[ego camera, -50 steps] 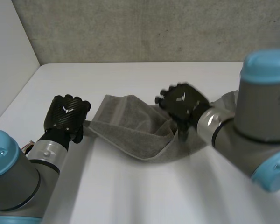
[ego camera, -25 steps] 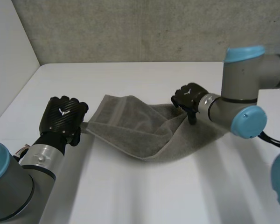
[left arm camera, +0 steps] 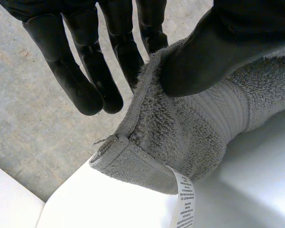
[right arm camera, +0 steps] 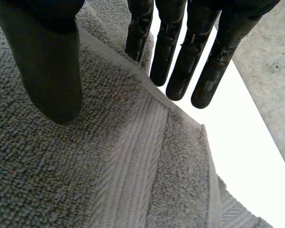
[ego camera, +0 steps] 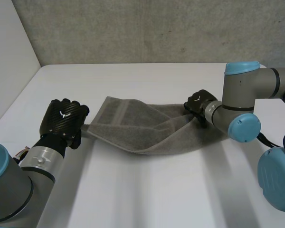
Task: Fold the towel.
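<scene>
Across the white worktop point(ego camera: 147, 190) the towel point(ego camera: 133, 129) has been drawn out rightward over the last second and now lies stretched, partly doubled over, between both hands. Bare worktop lies in front; a side wall point(ego camera: 9, 57) stands close on the left. The left hand point(ego camera: 64, 118) pinches one corner, the right hand point(ego camera: 199, 102) rests part open on the opposite end. More pull could slip the left hand's shallow pinch beside the label point(left arm camera: 184, 199).
</scene>
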Action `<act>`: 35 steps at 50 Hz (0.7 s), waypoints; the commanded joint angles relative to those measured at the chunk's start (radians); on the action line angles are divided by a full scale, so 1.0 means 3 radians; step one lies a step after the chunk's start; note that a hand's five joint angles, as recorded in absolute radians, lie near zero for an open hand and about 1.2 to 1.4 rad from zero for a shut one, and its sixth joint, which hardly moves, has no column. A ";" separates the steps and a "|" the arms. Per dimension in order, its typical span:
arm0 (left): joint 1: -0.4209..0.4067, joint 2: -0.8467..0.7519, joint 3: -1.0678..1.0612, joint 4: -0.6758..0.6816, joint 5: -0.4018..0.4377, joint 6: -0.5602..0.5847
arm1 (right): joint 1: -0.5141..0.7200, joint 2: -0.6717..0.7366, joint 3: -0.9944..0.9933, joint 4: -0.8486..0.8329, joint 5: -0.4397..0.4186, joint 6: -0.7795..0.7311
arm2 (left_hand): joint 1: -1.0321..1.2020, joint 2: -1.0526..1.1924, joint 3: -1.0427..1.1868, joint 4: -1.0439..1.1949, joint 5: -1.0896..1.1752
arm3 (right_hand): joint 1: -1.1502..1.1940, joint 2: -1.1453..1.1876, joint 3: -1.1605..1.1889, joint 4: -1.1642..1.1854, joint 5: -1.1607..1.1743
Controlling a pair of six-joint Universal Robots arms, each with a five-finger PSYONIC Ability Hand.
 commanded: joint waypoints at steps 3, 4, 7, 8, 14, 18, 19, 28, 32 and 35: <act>0.0010 -0.0001 0.0005 0.0000 -0.0003 0.0000 | -0.0088 0.0010 0.0002 0.0000 -0.0012 0.0000 | -0.0112 -0.0353 -0.0493 -0.0380 -0.0980 | -0.0014 -0.0057 -0.0031 -0.0066 -0.0013; 0.0010 -0.0001 0.0005 0.0000 -0.0003 0.0000 | -0.0088 0.0011 0.0002 0.0000 -0.0012 0.0000 | -0.0112 -0.0353 -0.0493 -0.0380 -0.0980 | -0.0014 -0.0056 -0.0031 -0.0066 -0.0013; 0.0036 -0.0006 0.0000 0.0000 -0.0003 0.0000 | -0.0129 0.0026 0.0007 0.0000 -0.0038 0.0000 | -0.0112 -0.0353 -0.0493 -0.0380 -0.0980 | 0.0045 0.0002 0.0028 -0.0007 0.0046; 0.0051 -0.0006 0.0000 0.0000 -0.0003 0.0000 | -0.0144 0.0031 0.0007 0.0000 -0.0038 0.0000 | -0.0112 -0.0353 -0.0493 -0.0380 -0.0980 | 0.0055 0.0012 0.0038 0.0003 0.0056; 0.0076 -0.0016 0.0016 0.0000 -0.0003 0.0000 | -0.0201 0.0041 0.0002 0.0000 -0.0017 -0.0005 | -0.0112 -0.0353 -0.0493 -0.0380 -0.0980 | 0.0035 -0.0007 0.0018 -0.0017 0.0036; 0.0082 -0.0021 0.0021 0.0000 -0.0003 0.0000 | -0.0252 0.0036 -0.0008 0.0000 -0.0007 -0.0005 | -0.0112 -0.0353 -0.0493 -0.0380 -0.0980 | 0.0103 0.0061 0.0086 0.0051 0.0104; 0.0082 -0.0026 0.0021 0.0000 -0.0003 0.0000 | -0.0257 0.0036 -0.0013 0.0000 -0.0007 -0.0005 | -0.0112 -0.0353 -0.0493 -0.0380 -0.0980 | 0.0278 0.0235 0.0261 0.0226 0.0279; 0.0087 -0.0057 0.0021 0.0000 -0.0003 0.0000 | -0.0262 0.0011 -0.0013 -0.0010 -0.0012 0.0015 | -0.0112 -0.0353 -0.0493 -0.0380 -0.0980 | 0.2351 0.2308 0.2334 0.2299 0.2352; 0.0092 -0.0052 0.0031 0.0000 -0.0003 0.0000 | -0.0247 -0.0106 -0.0008 -0.0010 0.0003 0.0025 | -0.0112 -0.0353 -0.0493 -0.0380 -0.0980 | 0.2351 0.2308 0.2334 0.2299 0.2352; 0.0112 -0.0026 0.0041 -0.0005 -0.0003 0.0005 | -0.0252 -0.0290 0.0012 0.0000 0.0049 0.0025 | -0.0112 -0.0353 -0.0493 -0.0380 -0.0980 | 0.2351 0.2308 0.2334 0.2299 0.2352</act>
